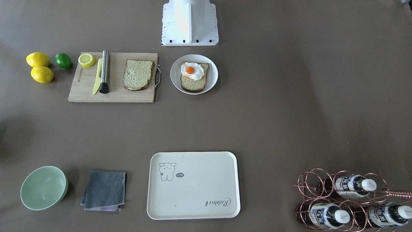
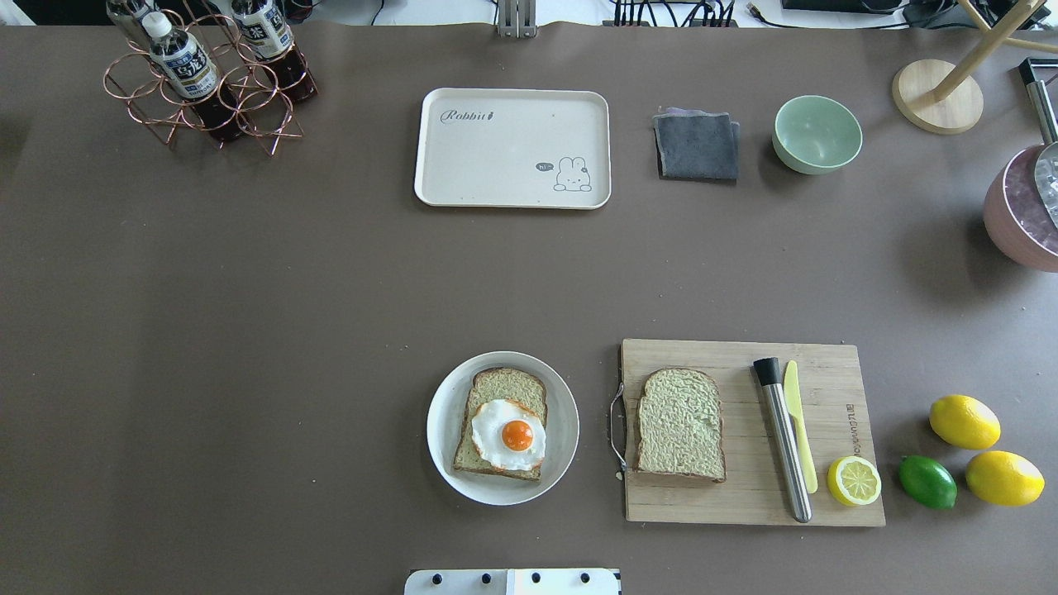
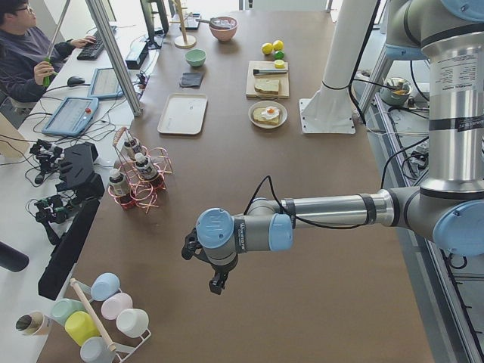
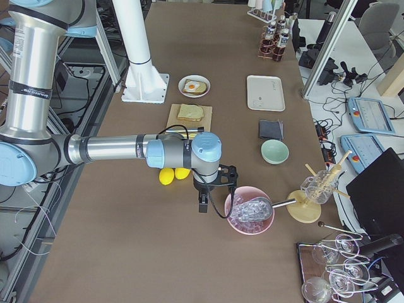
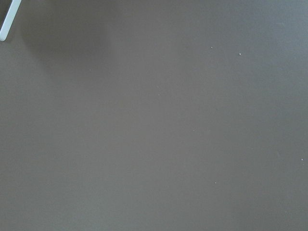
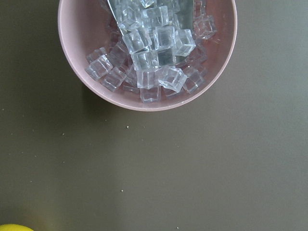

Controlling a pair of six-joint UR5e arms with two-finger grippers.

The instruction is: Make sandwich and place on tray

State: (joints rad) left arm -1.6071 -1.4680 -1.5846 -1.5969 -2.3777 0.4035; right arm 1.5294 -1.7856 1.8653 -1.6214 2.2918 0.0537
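Observation:
One bread slice [image 2: 504, 386] lies in a white round dish [image 2: 438, 430] with the fried egg [image 2: 508, 434] on top. The other slice [image 2: 679, 424] rests on the bamboo cutting board [image 2: 826, 364] beside it. Across the table, the cream tray [image 2: 496, 157] holds nothing. My left gripper [image 3: 218, 283] hangs over bare table, far from the food. My right gripper [image 4: 203, 205] hangs next to a pink bowl of ice cubes [image 4: 249, 214]. Both grippers show only in the side views, and both are open.
On the board lie a steel tool [image 2: 783, 438], a yellow knife [image 2: 798, 421] and a lemon half [image 2: 854, 480]. Two lemons [image 2: 964, 421] and a lime [image 2: 927, 482] sit beside it. A bottle rack [image 2: 207, 74], grey cloth [image 2: 697, 146] and green bowl [image 2: 817, 134] line the far edge.

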